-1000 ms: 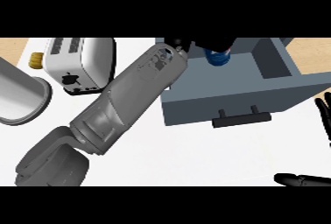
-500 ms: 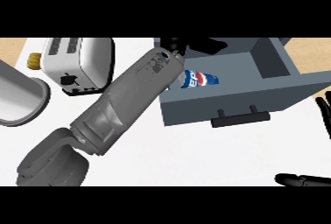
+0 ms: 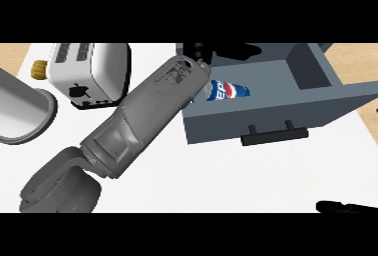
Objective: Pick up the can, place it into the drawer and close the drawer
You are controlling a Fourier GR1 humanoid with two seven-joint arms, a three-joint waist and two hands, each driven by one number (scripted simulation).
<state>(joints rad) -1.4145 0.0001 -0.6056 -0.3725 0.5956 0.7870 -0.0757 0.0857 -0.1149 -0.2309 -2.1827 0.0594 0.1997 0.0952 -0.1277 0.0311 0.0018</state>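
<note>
A blue, white and red can (image 3: pixel 227 92) lies on its side inside the open grey drawer (image 3: pixel 336 102), near its left wall. My left forearm reaches up from the lower left to the drawer's back left corner. There my left hand (image 3: pixel 196 50) sits above the can, its dark fingers spread along the drawer's far rim and apart from the can. The drawer's black handle (image 3: pixel 275 135) faces me on the front panel. Only straight fingers of my right hand (image 3: pixel 345 206) show, at the lower right edge.
A white toaster (image 3: pixel 88 70) stands at the upper left beside the forearm. A grey cylindrical container (image 3: pixel 22 112) sits at the left edge. White counter (image 3: pixel 244 175) stretches in front of the drawer.
The can has left my left hand and come down into the drawer, where it now rests. My right hand's upright fingers at the right edge have gone out of view.
</note>
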